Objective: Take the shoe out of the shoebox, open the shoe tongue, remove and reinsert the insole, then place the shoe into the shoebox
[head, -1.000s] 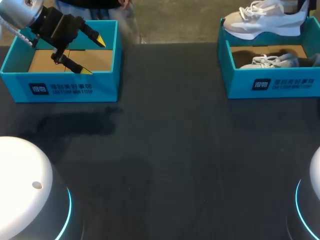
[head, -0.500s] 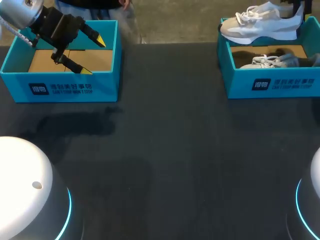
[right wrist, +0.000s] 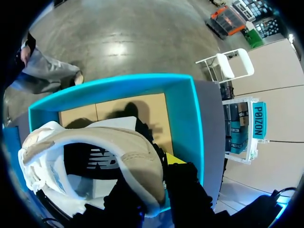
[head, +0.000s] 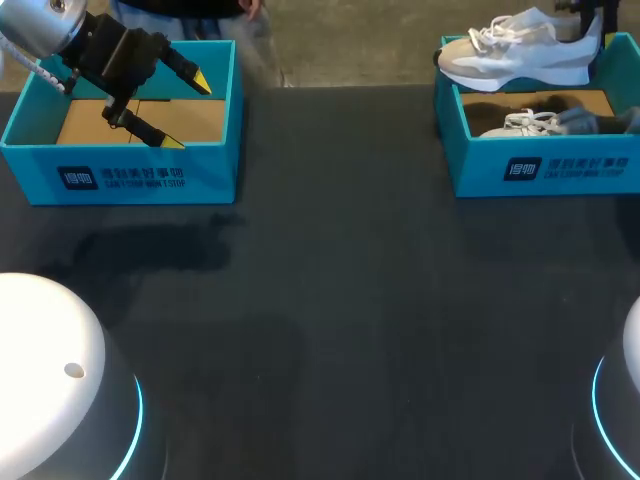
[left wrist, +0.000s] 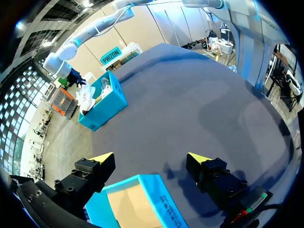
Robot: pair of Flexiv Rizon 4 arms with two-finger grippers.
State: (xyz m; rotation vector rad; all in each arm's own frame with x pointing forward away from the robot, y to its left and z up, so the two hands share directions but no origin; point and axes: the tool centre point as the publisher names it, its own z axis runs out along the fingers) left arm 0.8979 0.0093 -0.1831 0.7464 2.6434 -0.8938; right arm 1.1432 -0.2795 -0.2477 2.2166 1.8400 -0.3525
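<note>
A white shoe (head: 515, 55) hangs above the blue shoebox (head: 540, 165) at the far right of the dark worktop (head: 340, 280), toe pointing left. The right end effector (right wrist: 154, 187) grips it by the heel, fingers closed on it. A second shoe (head: 520, 123) lies inside that box. At the far left, the left end effector (head: 186, 112) hovers over another blue box (head: 120, 175), fingers spread wide and holding nothing. Held by the heel alone, the shoe could pivot or slip free. Its drooping toe might also catch the box wall on the way down into the box.

Left hand (left wrist: 150, 156) spread wide over a teal box (left wrist: 142, 209), another shoebox (left wrist: 105, 102) well ahead
</note>
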